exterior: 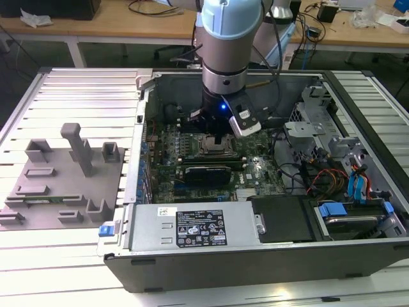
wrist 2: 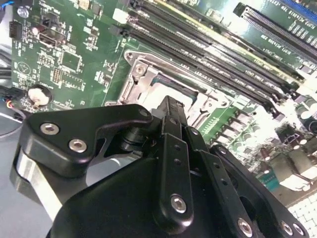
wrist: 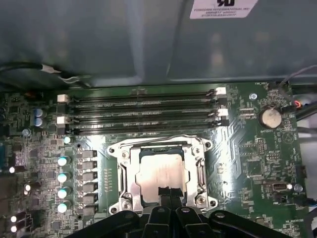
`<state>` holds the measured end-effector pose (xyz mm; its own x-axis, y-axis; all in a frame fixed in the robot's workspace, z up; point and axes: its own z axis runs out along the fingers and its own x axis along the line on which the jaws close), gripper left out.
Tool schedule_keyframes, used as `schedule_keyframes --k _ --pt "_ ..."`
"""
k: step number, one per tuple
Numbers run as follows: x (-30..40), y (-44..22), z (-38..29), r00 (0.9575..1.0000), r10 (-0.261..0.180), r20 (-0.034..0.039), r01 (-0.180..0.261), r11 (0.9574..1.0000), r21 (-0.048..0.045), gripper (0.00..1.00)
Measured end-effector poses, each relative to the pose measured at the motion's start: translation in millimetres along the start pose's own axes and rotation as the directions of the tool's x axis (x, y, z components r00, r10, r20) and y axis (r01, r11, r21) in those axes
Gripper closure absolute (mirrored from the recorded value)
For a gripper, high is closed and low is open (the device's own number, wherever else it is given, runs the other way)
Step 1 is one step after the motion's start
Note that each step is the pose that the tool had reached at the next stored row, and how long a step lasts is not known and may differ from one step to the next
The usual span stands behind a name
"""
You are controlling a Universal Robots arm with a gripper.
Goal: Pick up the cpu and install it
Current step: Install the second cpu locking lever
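While the arm hangs down into the open computer case point(exterior: 358, 256), its gripper point(wrist: 170, 192) stands right above the socket point(wrist: 202, 171) on the green board point(wrist: 247, 158). In the first wrist view the cpu point(wrist: 161, 173) lies inside the metal frame of this socket, flat, with its pale silver top facing up. The fingertips point(wrist: 164, 193) come in at 6 o'clock of the chip and reach over its near edge. They look drawn together into one narrow point, with no gap that I can see between them, so I judge the gripper closed and holding nothing. Whether the tips press on the chip or only float just over it, I cannot tell.

The chip is square, so it has no real long axis; its sides run parallel to the socket frame. The frame looks shut over the chip.

In the exterior view the case rests on the slatted table point(exterior: 70, 96), and the socket sits near the middle of the board. The four long memory slots point(wrist: 143, 106), at 12 o'clock of the socket in the first wrist view, look empty. A grey fixture point(exterior: 64, 185) with small pegs and holders stands on the table at 9 o'clock of the case, well apart from the gripper.
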<state>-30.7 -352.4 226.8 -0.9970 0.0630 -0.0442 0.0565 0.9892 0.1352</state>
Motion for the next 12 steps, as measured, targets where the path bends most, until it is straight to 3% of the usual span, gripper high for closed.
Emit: schedule_keyframes --k 5,12 --pt "-0.7 8.5 -20.9 1.0000 0.000 0.0004 0.000 1.0000 0.0074 0.89" --pt "-0.7 8.9 -23.0 1.0000 -0.001 0.0008 0.001 0.9999 0.0106 0.89"
